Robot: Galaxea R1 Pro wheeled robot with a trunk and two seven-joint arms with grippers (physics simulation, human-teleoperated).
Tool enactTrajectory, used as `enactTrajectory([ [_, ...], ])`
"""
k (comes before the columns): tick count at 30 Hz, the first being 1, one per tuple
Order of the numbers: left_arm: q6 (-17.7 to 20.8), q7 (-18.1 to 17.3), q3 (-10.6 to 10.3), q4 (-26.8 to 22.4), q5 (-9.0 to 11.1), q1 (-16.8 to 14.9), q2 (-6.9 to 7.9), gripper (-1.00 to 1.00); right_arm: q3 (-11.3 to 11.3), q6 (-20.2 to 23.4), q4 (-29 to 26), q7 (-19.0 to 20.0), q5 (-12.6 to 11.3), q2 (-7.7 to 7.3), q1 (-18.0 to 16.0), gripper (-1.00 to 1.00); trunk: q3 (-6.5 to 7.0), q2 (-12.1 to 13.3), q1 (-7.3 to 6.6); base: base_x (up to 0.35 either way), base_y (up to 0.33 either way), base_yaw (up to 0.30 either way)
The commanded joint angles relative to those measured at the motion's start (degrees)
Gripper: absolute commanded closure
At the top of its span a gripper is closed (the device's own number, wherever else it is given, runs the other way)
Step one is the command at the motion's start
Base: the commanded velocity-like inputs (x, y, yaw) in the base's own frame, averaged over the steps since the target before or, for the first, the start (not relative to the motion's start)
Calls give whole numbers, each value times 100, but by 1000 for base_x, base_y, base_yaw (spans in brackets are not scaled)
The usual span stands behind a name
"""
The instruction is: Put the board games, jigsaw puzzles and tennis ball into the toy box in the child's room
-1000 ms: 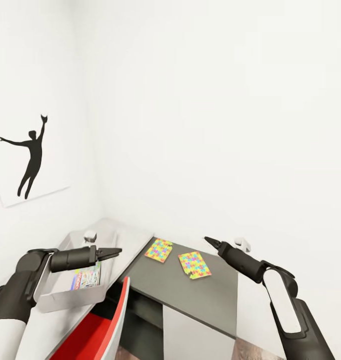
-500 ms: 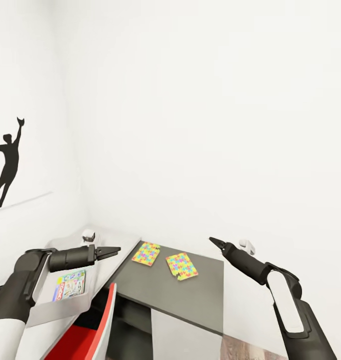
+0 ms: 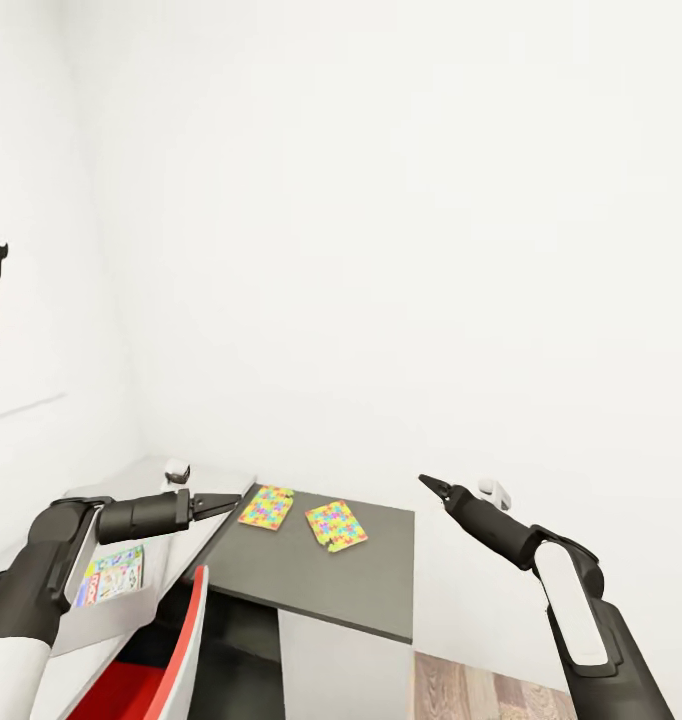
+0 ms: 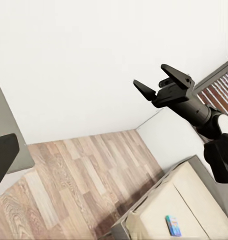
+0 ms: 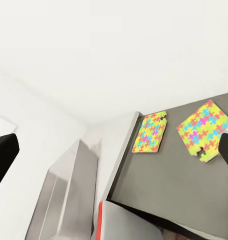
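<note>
Lying flat on the dark table [image 3: 361, 590], two jigsaw puzzles [image 3: 266, 506] [image 3: 336, 526] look thin, light, stiff; best pinched at an edge. Right gripper [image 4: 161, 86] gapes empty; left gripper [image 3: 231, 501] is wide open too.

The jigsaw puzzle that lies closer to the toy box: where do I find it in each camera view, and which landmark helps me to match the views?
Head view: the jigsaw puzzle lies on the dark-grey wing, low and left of centre.
Right wrist view: this puzzle lies by the wing's edge.
Left wrist view: this camera faces the wood floor and the right gripper instead.
Shared landmark: the second puzzle, close beside it.
</note>
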Motion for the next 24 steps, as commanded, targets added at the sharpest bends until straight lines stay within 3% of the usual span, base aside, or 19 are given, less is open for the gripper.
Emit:
enactTrajectory([
  [1,60,-15,4,-1,6,0,6,-100,-35,29,10,39,29,2,-4,-100,5,-4,2,-6,0,-200],
  [5,60,-15,16,-1,-3,0,12,-100,-190,35,69,42,29,4,-4,-100,36,-4,2,-3,0,-200],
  [18,60,-15,-3,-1,-3,0,-1,-100,-273,33,290,42,29,12,-4,-100,135,-4,2,-4,0,-200],
  [24,60,-15,-5,-1,-2,0,-1,-100,-427,29,428,42,29,19,-4,-100,180,-4,2,-198,0,-200],
])
